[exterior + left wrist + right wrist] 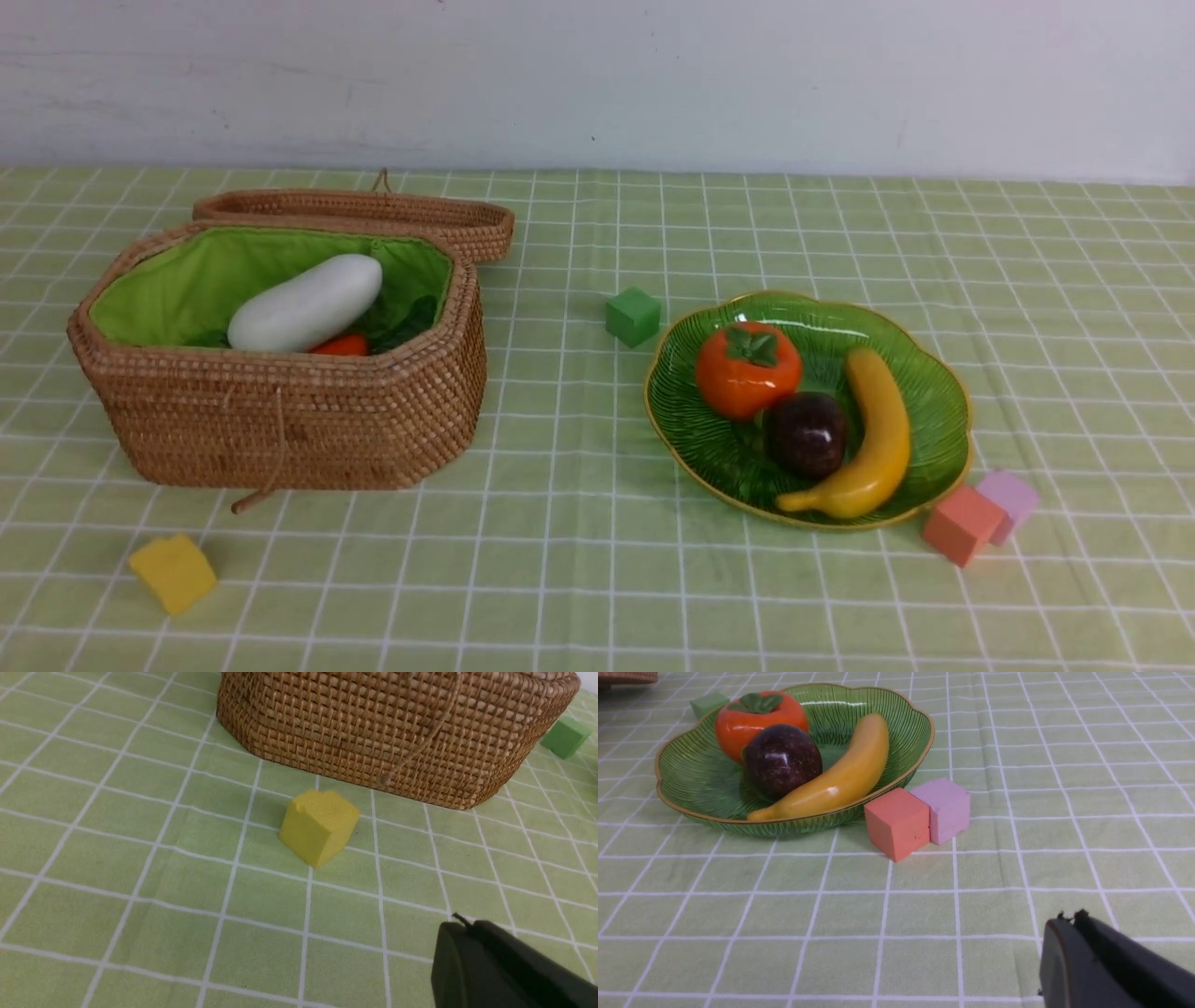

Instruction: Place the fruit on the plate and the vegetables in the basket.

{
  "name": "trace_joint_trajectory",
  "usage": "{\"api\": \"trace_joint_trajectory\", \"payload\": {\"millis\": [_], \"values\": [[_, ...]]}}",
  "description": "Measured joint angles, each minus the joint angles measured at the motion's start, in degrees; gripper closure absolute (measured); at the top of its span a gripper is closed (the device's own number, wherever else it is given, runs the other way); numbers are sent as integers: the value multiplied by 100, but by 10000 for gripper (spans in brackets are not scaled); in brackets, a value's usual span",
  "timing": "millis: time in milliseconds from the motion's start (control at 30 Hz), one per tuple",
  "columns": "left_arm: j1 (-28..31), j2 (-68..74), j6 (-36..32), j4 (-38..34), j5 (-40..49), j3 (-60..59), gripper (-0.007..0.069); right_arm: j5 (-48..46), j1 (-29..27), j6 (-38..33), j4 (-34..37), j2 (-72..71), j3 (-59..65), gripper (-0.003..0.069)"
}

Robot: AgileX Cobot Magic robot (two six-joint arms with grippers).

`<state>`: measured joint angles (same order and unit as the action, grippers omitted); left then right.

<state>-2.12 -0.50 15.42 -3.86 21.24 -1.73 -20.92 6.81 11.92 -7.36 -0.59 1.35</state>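
Looked finished: banana (878, 439), persimmon (747, 369) and mangosteen (806, 434) on plate (943, 392), right of tablecloth centre; radish (306, 303) and carrot (342, 346) in basket (280, 425) at left, eggplant hidden. Left gripper (467, 961) and right gripper (1069, 956) closed, empty, low over the near edge.

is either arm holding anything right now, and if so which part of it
Nothing is held. The left gripper and right gripper both have their jaws shut on nothing, above bare cloth.
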Motion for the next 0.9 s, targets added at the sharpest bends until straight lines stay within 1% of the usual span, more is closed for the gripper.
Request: {"api": "trace_joint_trajectory", "payload": {"millis": [900], "values": [[4,0,0,-19,-5,0,638,0,0,0,0,0,0,612]]}}
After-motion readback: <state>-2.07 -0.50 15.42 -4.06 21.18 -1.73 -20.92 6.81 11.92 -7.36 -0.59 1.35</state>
